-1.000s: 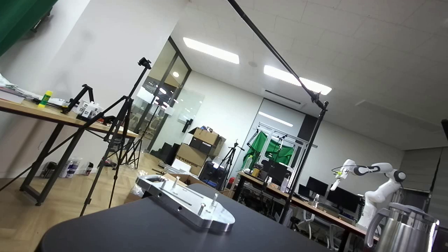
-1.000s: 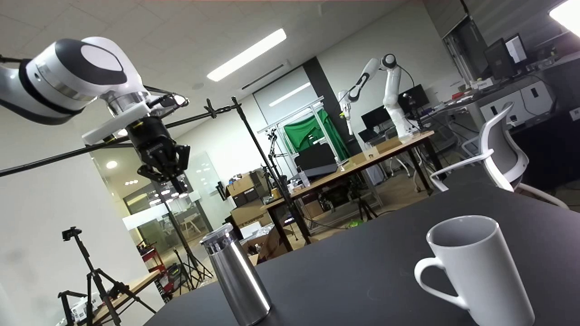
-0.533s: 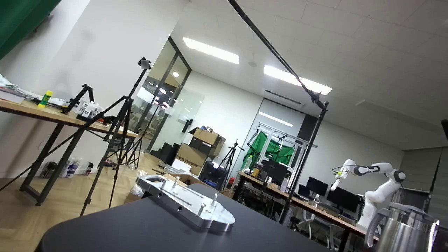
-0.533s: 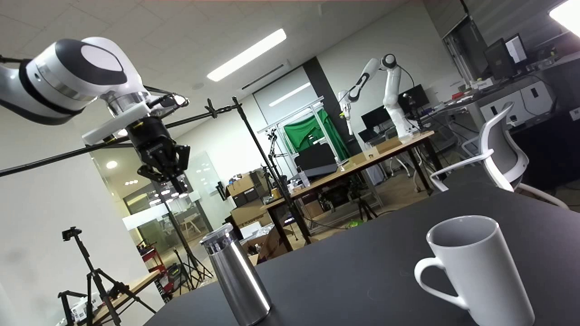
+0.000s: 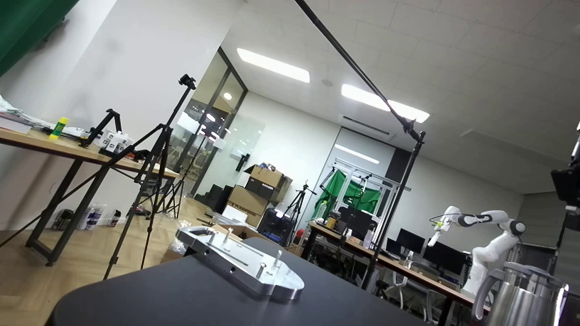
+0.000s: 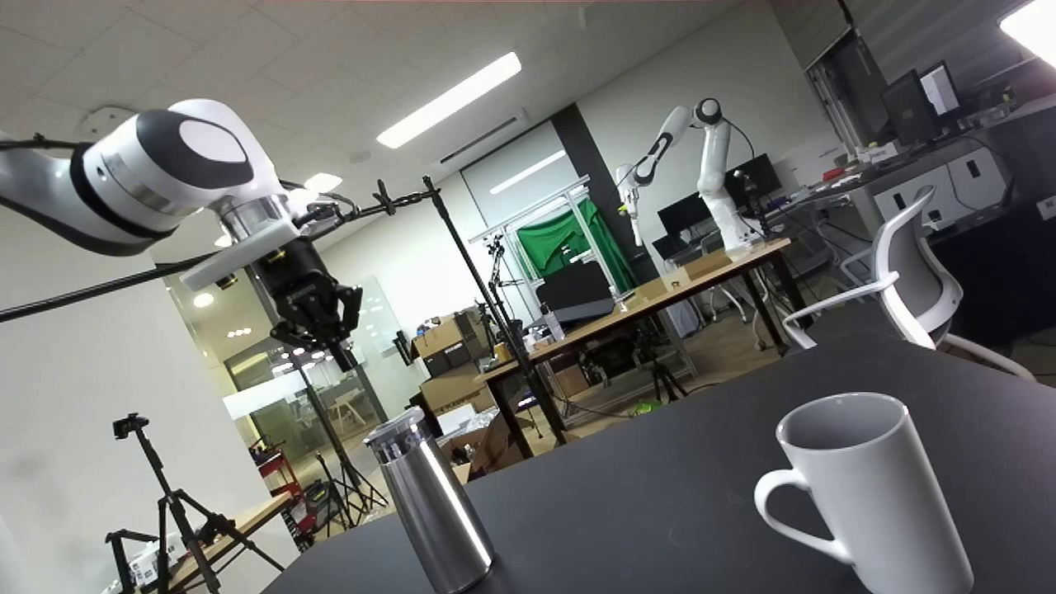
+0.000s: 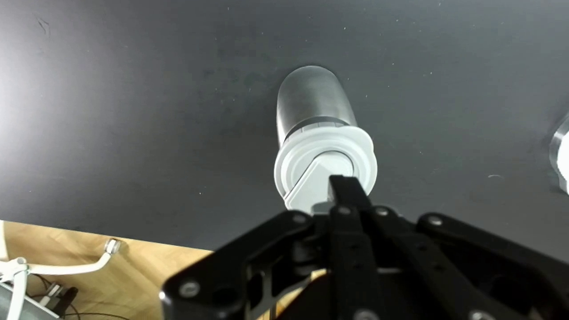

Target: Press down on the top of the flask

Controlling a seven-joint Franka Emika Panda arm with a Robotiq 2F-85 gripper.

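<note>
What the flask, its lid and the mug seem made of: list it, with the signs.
Flask: metal, likely polished steel; bright streaks run along its side.
Lid: probably plastic; even, matte pale grey with moulded-looking edges.
Mug: likely glazed ceramic; smooth and pale with a faint sheen, though hard plastic is possible.

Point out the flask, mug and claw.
Flask (image 6: 439, 511): in an exterior view, on its metal body.
Mug (image 6: 887, 503): in an exterior view, on its outer wall.
Claw (image 6: 345, 360): in an exterior view, at its fingertips.
</note>
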